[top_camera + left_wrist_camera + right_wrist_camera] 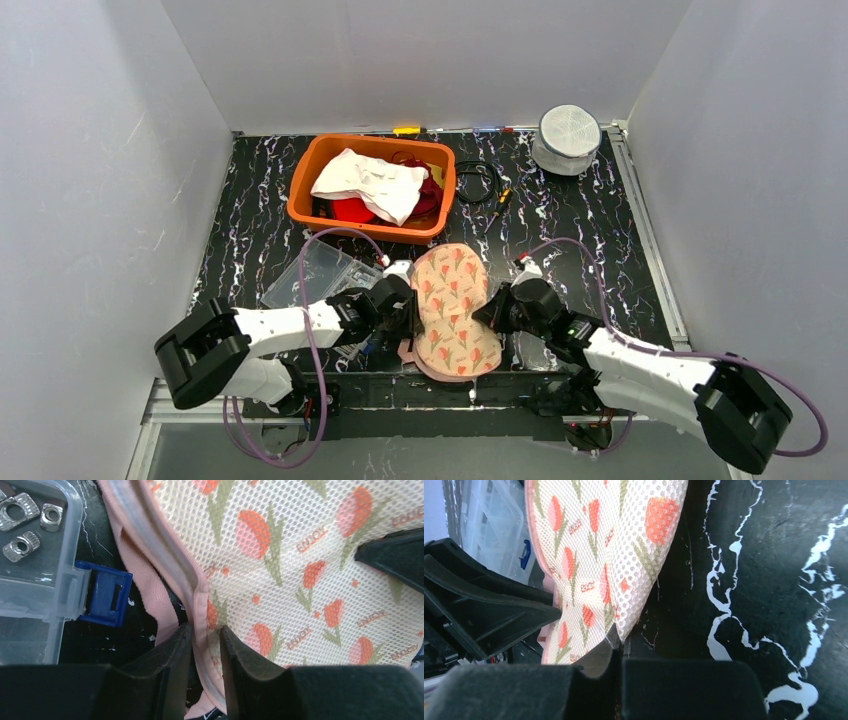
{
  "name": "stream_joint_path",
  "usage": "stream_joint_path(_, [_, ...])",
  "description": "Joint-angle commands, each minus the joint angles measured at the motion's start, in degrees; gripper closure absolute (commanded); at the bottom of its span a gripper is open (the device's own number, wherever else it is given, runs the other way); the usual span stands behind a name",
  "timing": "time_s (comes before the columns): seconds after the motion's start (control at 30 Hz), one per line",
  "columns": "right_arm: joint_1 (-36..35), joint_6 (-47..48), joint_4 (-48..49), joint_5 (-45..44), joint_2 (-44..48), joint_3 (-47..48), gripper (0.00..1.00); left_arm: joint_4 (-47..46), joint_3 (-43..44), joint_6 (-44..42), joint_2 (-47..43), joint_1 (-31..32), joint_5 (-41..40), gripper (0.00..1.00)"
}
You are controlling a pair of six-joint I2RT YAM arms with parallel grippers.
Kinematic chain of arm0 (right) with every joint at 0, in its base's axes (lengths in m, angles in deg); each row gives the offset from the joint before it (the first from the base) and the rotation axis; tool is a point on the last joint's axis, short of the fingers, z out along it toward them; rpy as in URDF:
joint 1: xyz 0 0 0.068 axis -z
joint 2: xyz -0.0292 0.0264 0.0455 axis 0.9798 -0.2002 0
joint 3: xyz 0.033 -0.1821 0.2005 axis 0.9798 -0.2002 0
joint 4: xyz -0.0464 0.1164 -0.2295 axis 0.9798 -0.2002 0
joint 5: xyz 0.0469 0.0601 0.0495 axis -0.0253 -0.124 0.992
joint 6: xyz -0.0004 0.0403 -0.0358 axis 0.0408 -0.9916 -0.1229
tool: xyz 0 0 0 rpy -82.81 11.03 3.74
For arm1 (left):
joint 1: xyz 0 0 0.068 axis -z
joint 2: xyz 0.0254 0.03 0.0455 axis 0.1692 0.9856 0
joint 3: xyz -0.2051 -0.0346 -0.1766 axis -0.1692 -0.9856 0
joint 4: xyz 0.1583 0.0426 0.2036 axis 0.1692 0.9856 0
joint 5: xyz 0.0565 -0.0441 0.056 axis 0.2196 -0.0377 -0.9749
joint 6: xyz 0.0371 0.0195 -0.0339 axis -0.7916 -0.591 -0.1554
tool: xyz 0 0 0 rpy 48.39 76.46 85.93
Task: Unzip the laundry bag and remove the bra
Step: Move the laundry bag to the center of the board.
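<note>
We saw the left gripper (205, 632) almost pressed together, its fingers loose around the pink border of the laundry bag (455, 310), which lay at the middle of the table's (570, 220) near edge. The right gripper (617, 647) was pressed fully together on the mesh at the bag's other side. Toward the far edge, an orange basket (300, 195) held a white cloth (370, 183) and red items (352, 210). Left of the bag, a clear box (30, 605) held metal nuts (20, 510).
</note>
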Motion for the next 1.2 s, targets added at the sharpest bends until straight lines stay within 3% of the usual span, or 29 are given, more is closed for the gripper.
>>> stream_joint_path(0.0, [0.10, 0.63, -9.70, -5.29, 6.51, 2.40, 0.99, 2.76, 1.21, -0.25, -3.76, -0.09, 0.94, 0.71])
stream_joint_path(0.2, [0.21, 1.82, -28.90, -17.51, 13.65, 9.56, 0.99, 8.08, 2.13, -0.34, -9.95, -0.14, -0.03, 0.63])
stream_joint_path(0.37, [1.07, 2.18, -44.05, -30.35, 12.49, 18.21, 0.99, 13.39, 2.78, -1.05, -16.67, -0.11, -1.72, 0.60])
stream_joint_path(0.53, [3.24, -0.05, -51.64, -40.63, 12.23, 22.76, 0.99, 16.96, 2.19, -1.05, -21.89, -0.06, -3.17, 0.59])
stream_joint_path(0.8, [12.90, 0.41, -47.28, -47.93, 8.95, 21.95, 0.99, 17.94, -0.16, 0.01, -26.84, -0.09, -2.62, 0.58])
stream_joint_path(1.0, [30.96, 5.71, -35.41, -39.83, 1.52, 19.40, 0.99, 18.04, -0.77, 0.54, -27.95, -0.12, -1.30, 0.58])
stream_joint_path(1.17, [41.92, 7.93, -28.54, -34.91, -4.20, 20.12, 0.99, 17.30, -1.73, 1.00, -28.76, -0.07, -0.93, 0.58])
